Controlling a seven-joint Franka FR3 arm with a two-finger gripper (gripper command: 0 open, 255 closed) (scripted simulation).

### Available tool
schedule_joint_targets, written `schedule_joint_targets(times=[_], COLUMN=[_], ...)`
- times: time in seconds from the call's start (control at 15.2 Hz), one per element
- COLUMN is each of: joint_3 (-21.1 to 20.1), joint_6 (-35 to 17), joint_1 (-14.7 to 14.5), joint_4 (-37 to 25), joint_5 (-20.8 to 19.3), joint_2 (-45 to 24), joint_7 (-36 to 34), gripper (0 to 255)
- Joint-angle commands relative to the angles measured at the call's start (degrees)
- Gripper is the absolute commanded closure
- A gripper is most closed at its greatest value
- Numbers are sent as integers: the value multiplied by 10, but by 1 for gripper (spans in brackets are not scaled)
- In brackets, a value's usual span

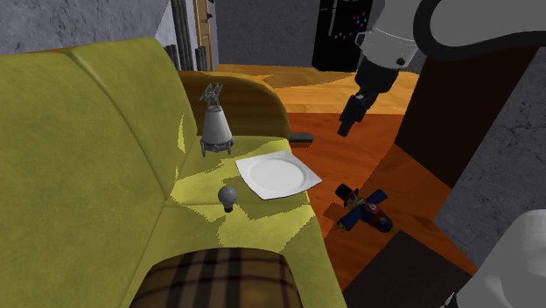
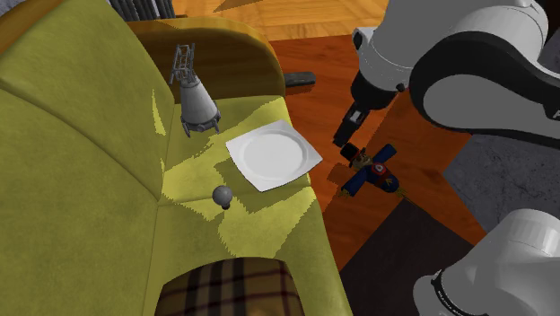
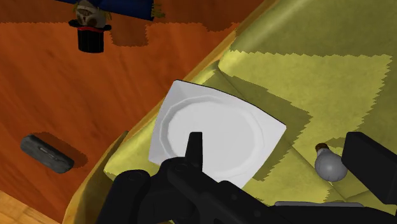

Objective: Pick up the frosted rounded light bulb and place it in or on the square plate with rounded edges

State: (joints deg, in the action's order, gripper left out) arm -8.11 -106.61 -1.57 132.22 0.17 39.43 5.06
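Bulb on sofa near plate; gripper aloft, fingers apparently apart, empty.

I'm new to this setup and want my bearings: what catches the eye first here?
The big yellow-green sofa dominates, with a white square plate near its seat's outer edge and a small grey light bulb lying beside the plate, apart from it. The white arm's black pincer hangs open above the orange-brown floor beside the sofa, near a blue toy figure on the floor.
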Motion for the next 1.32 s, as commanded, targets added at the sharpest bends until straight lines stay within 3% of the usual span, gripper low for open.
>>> schedule_joint_targets(times=[0.0, 0.66, 1.25], joint_3=[-13, -86, -140], joint_6=[-29, -162, -245], joint_1=[-3, -7, -12], joint_4=[2, -29, -120], joint_5=[6, 6, -57], joint_2=[-26, -195, -380], joint_7=[-15, -98, -196], gripper=[0, 0, 0])
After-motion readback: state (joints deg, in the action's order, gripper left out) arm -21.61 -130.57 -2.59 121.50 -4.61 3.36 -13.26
